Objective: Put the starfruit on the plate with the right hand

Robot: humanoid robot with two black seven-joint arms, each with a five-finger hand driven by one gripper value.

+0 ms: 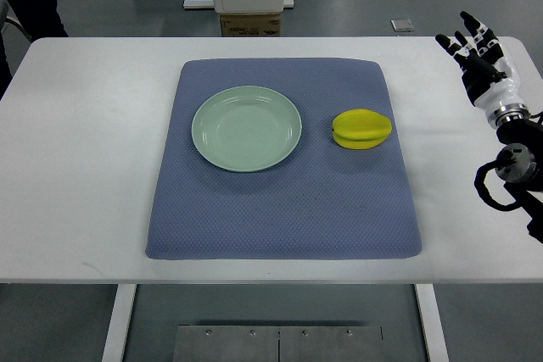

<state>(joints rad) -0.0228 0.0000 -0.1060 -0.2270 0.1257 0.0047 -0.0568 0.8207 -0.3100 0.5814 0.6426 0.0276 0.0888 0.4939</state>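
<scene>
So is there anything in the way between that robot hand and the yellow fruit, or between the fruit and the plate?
Nothing visible. The right hand is over the bare white table, with only mat between it and the starfruit. Only open mat separates the starfruit from the empty plate.

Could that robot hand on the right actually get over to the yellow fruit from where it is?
Probably yes. The right hand hangs open over the table's far right corner, and only bare table and blue mat lie between it and the starfruit.

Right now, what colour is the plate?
Pale green plate, clearest in the top view.
</scene>
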